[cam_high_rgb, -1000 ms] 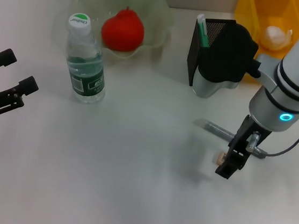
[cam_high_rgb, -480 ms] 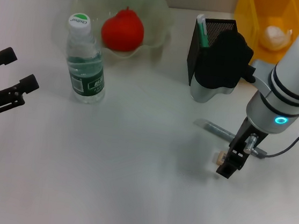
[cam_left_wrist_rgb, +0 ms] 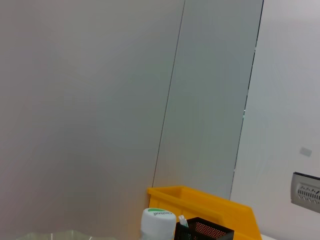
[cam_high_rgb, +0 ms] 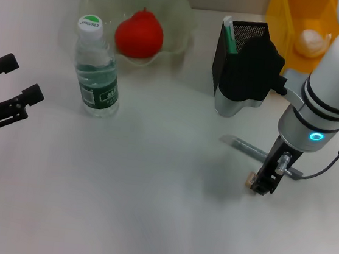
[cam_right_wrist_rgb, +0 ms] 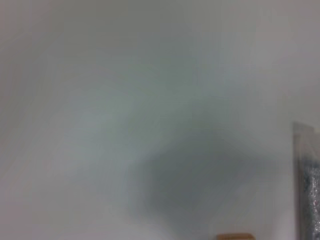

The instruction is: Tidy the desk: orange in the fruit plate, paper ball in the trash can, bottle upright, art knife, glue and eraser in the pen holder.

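eraser: lying on the table (cam_high_rgb: pixel 146 222), small beige block (cam_high_rgb: pixel 252 180) at the right end effector's tip; judged light, stiff, best pinched across its short sides.
right end effector: (cam_high_rgb: pixel 265 186) is lowering onto it compared with a second ago; opening: partly open, closing.
left end effector: (cam_high_rgb: pixel 16 88) is idling open, empty.

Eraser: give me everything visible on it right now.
The eraser is a tiny beige block lying on the white desk, in front of the pen holder. Only a sliver shows in the head view: the right gripper stands directly over it, hiding most of it. Whether the gripper touches it cannot be told. The right wrist view shows just its tan top edge. No label is visible.
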{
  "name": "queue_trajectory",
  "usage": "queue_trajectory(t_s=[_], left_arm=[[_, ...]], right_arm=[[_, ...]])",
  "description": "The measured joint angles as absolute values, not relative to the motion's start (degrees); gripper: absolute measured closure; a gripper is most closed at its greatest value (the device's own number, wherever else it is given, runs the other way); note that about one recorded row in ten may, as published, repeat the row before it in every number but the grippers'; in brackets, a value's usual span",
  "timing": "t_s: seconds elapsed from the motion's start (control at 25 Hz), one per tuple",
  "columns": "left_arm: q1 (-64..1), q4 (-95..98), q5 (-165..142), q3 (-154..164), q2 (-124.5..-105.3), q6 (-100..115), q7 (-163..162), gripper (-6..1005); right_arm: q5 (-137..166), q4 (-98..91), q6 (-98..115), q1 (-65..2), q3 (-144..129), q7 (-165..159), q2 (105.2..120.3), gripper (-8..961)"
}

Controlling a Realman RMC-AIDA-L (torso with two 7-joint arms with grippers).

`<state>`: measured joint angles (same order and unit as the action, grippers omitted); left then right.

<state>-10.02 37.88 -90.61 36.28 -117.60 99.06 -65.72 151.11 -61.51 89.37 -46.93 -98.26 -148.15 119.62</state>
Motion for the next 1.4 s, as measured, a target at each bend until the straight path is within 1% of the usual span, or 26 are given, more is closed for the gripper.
queue_trajectory(t_s=[0.24,0.32,0.6,0.76,0.84,1.08,1.4], left_arm=[[-10.07,37.88,-90.61,36.24,-117.6,99.02,-65.64,137],[-10.07,37.88,-90.61,36.24,-117.6,99.02,-65.64,137],[-10.11,37.88,-90.61,36.3,-117.6,98.96,-65.47,137],[-10.11,37.88,-90.61,36.54,-117.72,98.91,-65.36,137],[-10.11,37.88,-90.61,36.69,-117.76,98.89,-65.34,137],[-10.11,37.54,-90.61,36.63,-117.88,99.04,-65.33,137],[-10.19,37.14,-90.61,36.67,-118.0,99.04,-65.3,137]], right_arm=[[150.98,-64.43,90.76,-46.21,-97.52,-148.41,119.57,723],[150.96,-65.45,91.31,-46.0,-97.39,-148.52,119.53,723],[152.76,-77.72,96.19,-44.44,-89.85,-149.08,119.31,719],[156.19,-82.88,93.47,-44.09,-83.83,-149.41,119.34,715],[156.36,-84.01,88.83,-43.78,-81.24,-149.39,119.36,714],[156.7,-82.84,78.86,-42.77,-80.5,-149.42,119.36,709],[156.74,-74.56,67.39,-43.71,-80.51,-149.38,119.29,702]])
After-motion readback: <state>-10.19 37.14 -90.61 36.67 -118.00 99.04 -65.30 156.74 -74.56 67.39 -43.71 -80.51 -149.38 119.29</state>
